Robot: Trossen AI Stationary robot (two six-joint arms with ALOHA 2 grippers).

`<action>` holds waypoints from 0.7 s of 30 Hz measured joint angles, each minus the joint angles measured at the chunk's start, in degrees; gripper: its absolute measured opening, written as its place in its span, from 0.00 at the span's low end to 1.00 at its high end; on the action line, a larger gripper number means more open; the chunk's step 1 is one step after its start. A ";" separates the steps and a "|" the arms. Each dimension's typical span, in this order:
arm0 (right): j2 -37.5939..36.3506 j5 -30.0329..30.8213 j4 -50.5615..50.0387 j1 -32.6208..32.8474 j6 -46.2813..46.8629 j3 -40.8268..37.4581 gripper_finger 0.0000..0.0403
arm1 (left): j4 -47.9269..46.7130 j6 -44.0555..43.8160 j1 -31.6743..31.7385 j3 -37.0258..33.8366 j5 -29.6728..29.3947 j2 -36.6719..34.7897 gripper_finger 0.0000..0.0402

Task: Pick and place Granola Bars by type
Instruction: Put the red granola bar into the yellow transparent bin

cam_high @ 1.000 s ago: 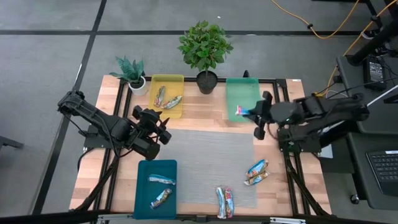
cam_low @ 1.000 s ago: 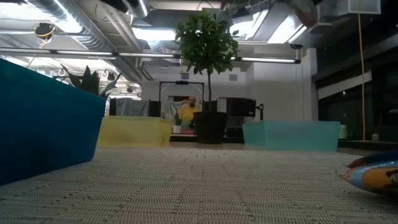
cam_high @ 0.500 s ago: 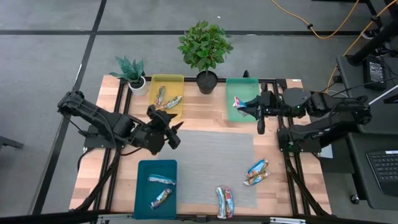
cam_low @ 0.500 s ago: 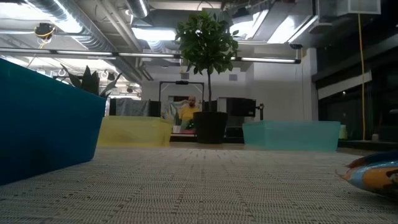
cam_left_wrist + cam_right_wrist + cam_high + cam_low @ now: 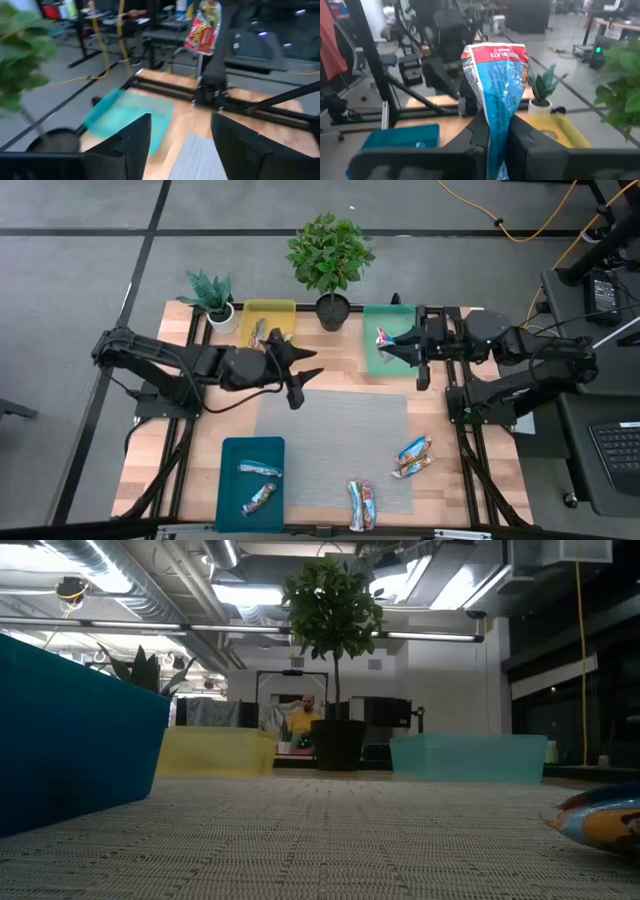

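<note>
My right gripper point(image 5: 397, 348) is shut on a blue and red granola bar point(image 5: 495, 75) above the green tray point(image 5: 390, 320) at the table's far right. The bar also shows in the high view point(image 5: 382, 337) and the left wrist view point(image 5: 202, 22). My left gripper point(image 5: 302, 380) is open and empty over the mat's far left corner, next to the yellow tray point(image 5: 270, 310). Loose bars lie on the mat near the front point(image 5: 362, 505) and at the right point(image 5: 412, 455). One bar shows in the low view point(image 5: 600, 820). My right gripper pinches one end of the bar point(image 5: 495, 131) between its two fingers. The fingers come about level from the table's right side, pointing left. The bar sticks out past the fingertips, red end farthest, lifted clear above the green tray.
The yellow tray holds bars point(image 5: 258, 330), partly behind my left arm. The teal tray point(image 5: 250, 445) at the front left holds two bars point(image 5: 258, 468). A large potted plant point(image 5: 330, 260) and a small one point(image 5: 212, 298) stand at the far edge.
My left gripper has swung from beside the teal tray toward the table's right and far side, turning as it went, and stays open. My right gripper has carried the bar toward the far edge, over the green tray.
</note>
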 joint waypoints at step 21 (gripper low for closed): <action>12.56 -13.29 27.47 -5.26 0.53 -0.02 0.10 | 18.08 8.69 9.73 0.02 15.06 1.45 0.83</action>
